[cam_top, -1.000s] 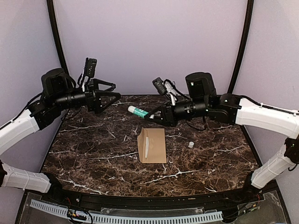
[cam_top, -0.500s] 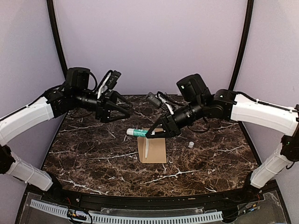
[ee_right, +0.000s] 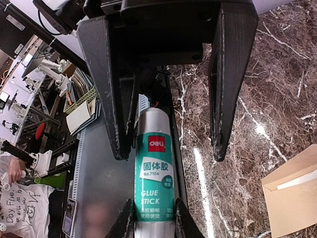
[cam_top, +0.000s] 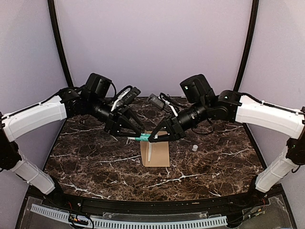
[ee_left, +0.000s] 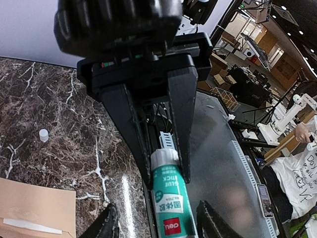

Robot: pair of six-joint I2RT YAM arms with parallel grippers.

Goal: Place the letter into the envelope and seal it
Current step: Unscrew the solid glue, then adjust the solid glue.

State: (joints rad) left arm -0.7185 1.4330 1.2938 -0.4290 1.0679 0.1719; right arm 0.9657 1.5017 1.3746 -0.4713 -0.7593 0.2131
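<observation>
Fingers (ee_right: 128, 218) of the right gripper (ee_right: 152, 204) are pinched tight on the glue stick (ee_right: 153, 168), holding it by its lettered end. Just past them, the stick's other end lies between the fingers (ee_right: 115, 109) of the left gripper (ee_right: 169, 157). Those are part open and not yet gripping it. The stick sits off centre there, just beside one finger, and we cannot tell whether it touches. Both grippers meet in the air above the table (cam_top: 90, 157).

Beneath them the envelope (cam_top: 159, 155) lies flat on the marble, apart from both grippers. A pale strip (cam_top: 149, 150) runs along it, and we cannot tell whether that is the letter or a gummed edge. Well off to its right stands a small white cylinder (cam_top: 194, 148), perhaps the cap.

We take this for a hand-over, or a two-handed hold on the stick, ahead of sealing. Our worries are these:
- **Early release:** if the right gripper lets go before the left has closed, the stick falls, likely onto the envelope, and could knock it askew.
- **Off-centre closing:** one left finger would reach the stick first and push it sideways, twisting it in the right grip.
- **Bare glue:** if the glue end is uncovered, it could smear a finger or the paper in the wrong place.
</observation>
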